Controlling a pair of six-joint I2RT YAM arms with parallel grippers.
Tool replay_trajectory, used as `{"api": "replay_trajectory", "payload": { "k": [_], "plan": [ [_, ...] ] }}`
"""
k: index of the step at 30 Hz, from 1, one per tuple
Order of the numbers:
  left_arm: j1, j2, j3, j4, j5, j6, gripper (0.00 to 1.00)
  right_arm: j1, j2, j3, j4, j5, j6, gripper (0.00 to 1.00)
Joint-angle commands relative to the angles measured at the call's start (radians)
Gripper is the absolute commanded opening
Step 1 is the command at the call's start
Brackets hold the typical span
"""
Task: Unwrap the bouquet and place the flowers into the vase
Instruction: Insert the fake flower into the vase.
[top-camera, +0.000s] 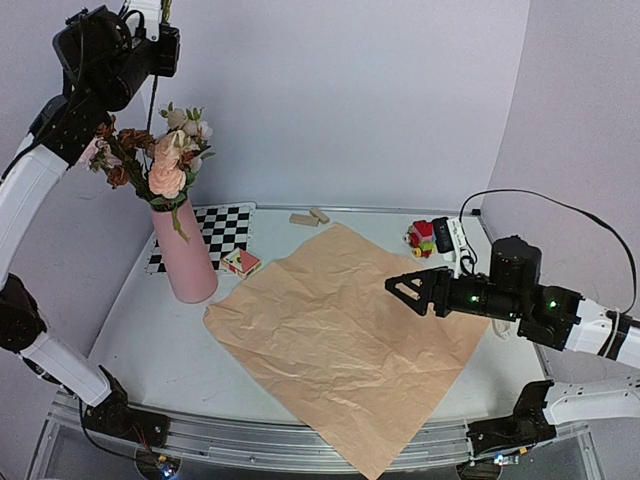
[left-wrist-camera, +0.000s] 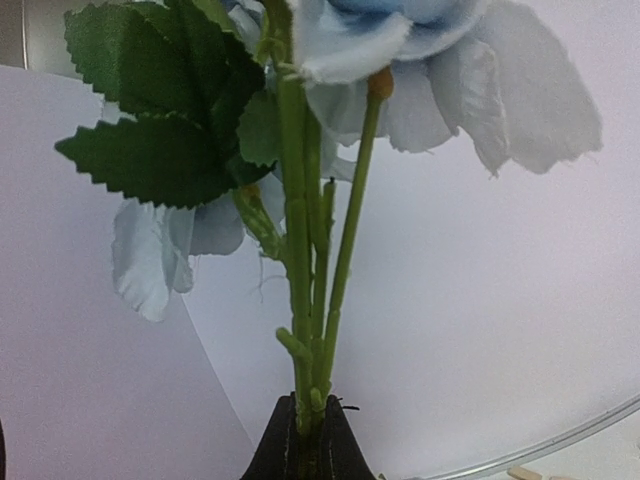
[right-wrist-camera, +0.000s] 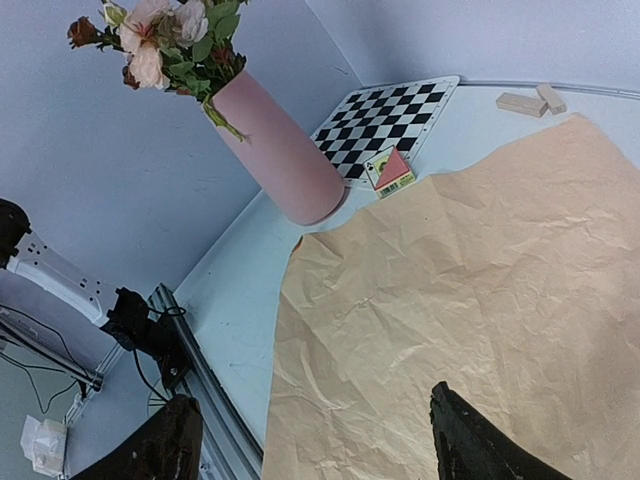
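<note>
The pink vase (top-camera: 185, 255) (right-wrist-camera: 285, 155) stands at the table's left with white, peach and rust flowers (top-camera: 165, 155) (right-wrist-camera: 160, 40) in it. High above it, my left gripper (top-camera: 160, 25) (left-wrist-camera: 310, 415) is shut on the green stems (left-wrist-camera: 300, 300) of a pale blue flower (left-wrist-camera: 440, 70) with leaves (left-wrist-camera: 160, 130). The bloom itself is out of the top view. The beige wrapping paper (top-camera: 345, 340) (right-wrist-camera: 470, 280) lies spread flat with nothing on it. My right gripper (top-camera: 410, 290) (right-wrist-camera: 318, 430) hovers open over the paper's right part, holding nothing.
A checkerboard mat (top-camera: 215, 232) lies behind the vase, with a small red-and-yellow block (top-camera: 241, 262) at its corner. Two wooden blocks (top-camera: 309, 217) sit at the back. A colourful toy-brick block (top-camera: 422, 238) stands just beyond the right arm. The paper's near corner overhangs the front rail (top-camera: 300, 440).
</note>
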Motion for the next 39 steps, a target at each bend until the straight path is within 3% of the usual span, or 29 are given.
{"api": "replay_trajectory", "payload": {
  "k": [1, 8, 14, 21, 30, 39],
  "plan": [
    [0.1, -0.011, 0.016, -0.035, 0.153, -0.16, 0.0, 0.0, -0.026, 0.037, 0.039, -0.011, 0.003, 0.79],
    [0.241, -0.044, -0.094, -0.002, 0.297, -0.273, 0.0, 0.0, -0.016, 0.047, 0.037, -0.01, -0.001, 0.79],
    [0.288, -0.113, -0.274, 0.093, 0.332, -0.328, 0.0, -0.001, -0.002, 0.054, 0.037, -0.011, -0.008, 0.79],
    [0.29, -0.2, -0.51, 0.247, 0.285, -0.366, 0.0, 0.0, 0.018, 0.067, 0.037, -0.017, -0.011, 0.79],
    [0.29, -0.263, -0.691, 0.373, 0.172, -0.396, 0.0, 0.0, 0.03, 0.071, 0.038, -0.017, -0.013, 0.79],
    [0.296, -0.225, -0.62, 0.398, 0.139, -0.396, 0.0, 0.0, 0.035, 0.073, 0.039, -0.015, -0.015, 0.79]
  ]
}}
